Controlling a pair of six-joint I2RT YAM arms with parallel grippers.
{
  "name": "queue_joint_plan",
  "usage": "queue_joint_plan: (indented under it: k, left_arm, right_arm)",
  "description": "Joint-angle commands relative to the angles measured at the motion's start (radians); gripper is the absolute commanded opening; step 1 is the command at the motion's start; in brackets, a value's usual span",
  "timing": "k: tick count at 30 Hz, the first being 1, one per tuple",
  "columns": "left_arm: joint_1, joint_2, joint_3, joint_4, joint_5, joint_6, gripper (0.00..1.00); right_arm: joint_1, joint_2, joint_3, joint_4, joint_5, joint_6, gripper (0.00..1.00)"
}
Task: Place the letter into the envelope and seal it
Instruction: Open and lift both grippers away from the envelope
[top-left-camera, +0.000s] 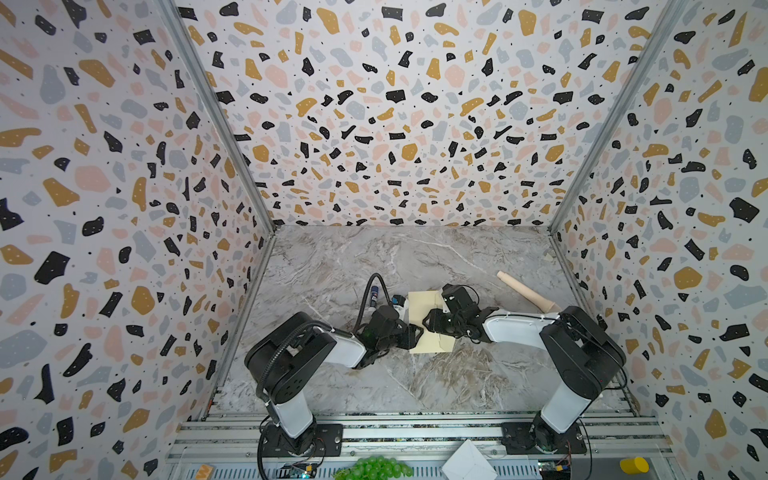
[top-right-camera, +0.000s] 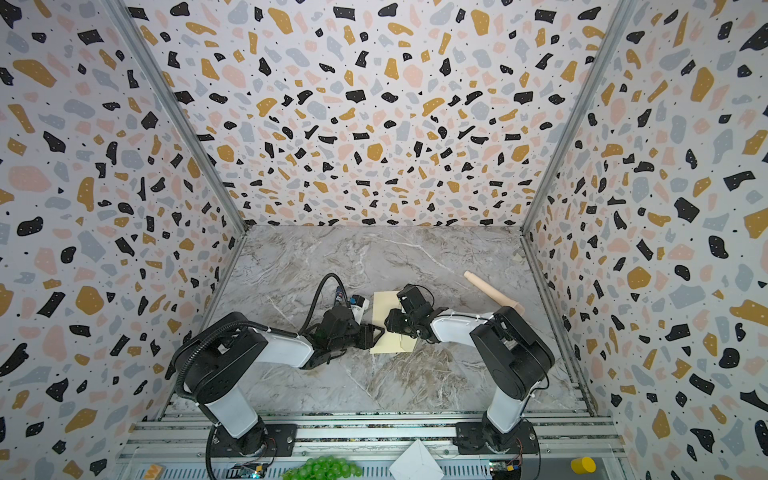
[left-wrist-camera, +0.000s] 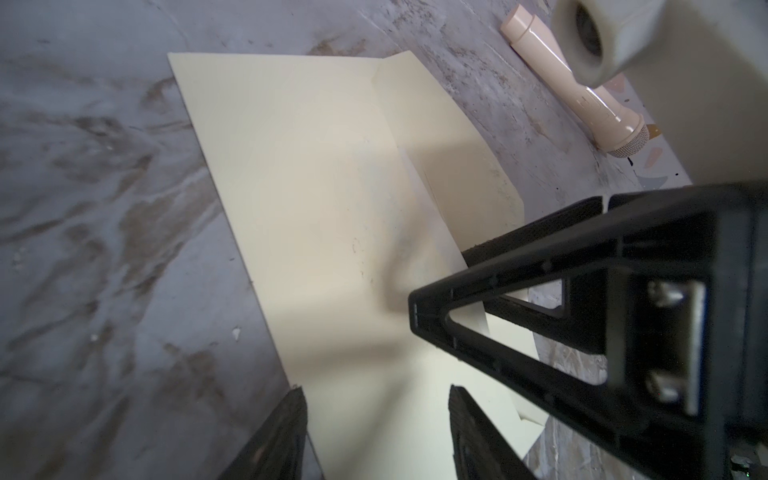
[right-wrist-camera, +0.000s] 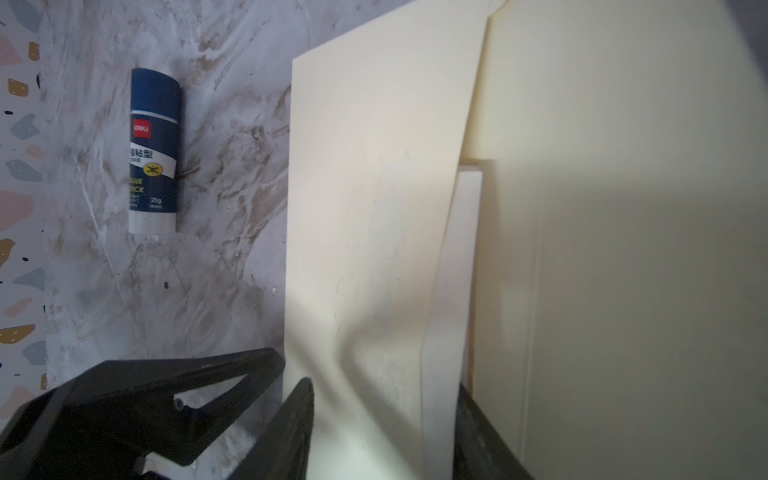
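Left gripper (top-left-camera: 417, 333) first: its jaws are apart, straddling the long edge of the envelope (top-left-camera: 422, 305) on its own side, and they aren't squeezing anything as far as the wrist view shows. Right gripper (top-left-camera: 429, 322) faces it from the opposite side with its jaws spread too. One finger is on top of the envelope's front panel and the other is past the panel's edge, over at the mouth. Can't tell whether that one is actually inside the pocket. The two sets of fingertips sit just beside each other, nearly tip to tip.

So the envelope lies flat on the marble table (top-left-camera: 332, 257), right between the two grippers, with its flap (left-wrist-camera: 449, 137) folded open on the right gripper's side. The paper is a bit buckled just ahead of the right gripper's fingers. A paler strip (right-wrist-camera: 457, 270) of paper shows in the mouth beside that gripper, but I can't make out which sheet it is.

Further out, a blue and white glue stick (right-wrist-camera: 153, 149) lies on the table beyond the left gripper, clear of the envelope. A beige stick with a mesh tip (top-left-camera: 528, 293) lies behind the right gripper's arm, well apart from the paper. Way back by the arm bases there are green grapes (top-left-camera: 374, 467), a white folded paper (top-left-camera: 467, 463) and a yellow cylinder (top-left-camera: 633, 465).
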Motion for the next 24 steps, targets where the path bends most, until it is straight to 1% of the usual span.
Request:
queue_joint_plan:
  k: [1,5,9,13,15,18,21,23,24]
  left_arm:
    - [-0.014,-0.046,-0.009,-0.018,-0.014,0.019,0.58]
    - [-0.011,-0.150,0.004,-0.114,-0.070,0.063,0.65]
    - [-0.001,-0.283,0.021,-0.219,-0.124,0.111,0.72]
    - [0.009,-0.430,0.057,-0.333,-0.188,0.172,0.80]
    - [0.010,-0.506,0.076,-0.407,-0.246,0.204,0.84]
    - [0.018,-0.606,0.102,-0.488,-0.348,0.250,0.90]
    - [0.026,-0.669,0.129,-0.555,-0.433,0.290,0.95]
    - [0.035,-0.689,0.144,-0.593,-0.466,0.302,0.99]
    - [0.041,-0.697,0.148,-0.603,-0.472,0.305,1.00]
  right_arm:
    - [0.009,-0.028,0.022,-0.084,0.016,-0.032,0.51]
    - [0.003,-0.099,0.061,-0.176,0.108,-0.093,0.53]
    - [-0.001,-0.183,0.106,-0.268,0.190,-0.162,0.58]
    - [-0.010,-0.290,0.141,-0.311,0.236,-0.227,0.61]
    - [-0.018,-0.355,0.141,-0.312,0.245,-0.266,0.64]
    - [-0.045,-0.462,0.121,-0.317,0.260,-0.320,0.77]
    - [-0.084,-0.565,0.078,-0.304,0.271,-0.371,0.87]
    - [-0.116,-0.624,0.044,-0.291,0.269,-0.398,0.95]
    - [-0.134,-0.648,0.027,-0.288,0.266,-0.412,0.96]
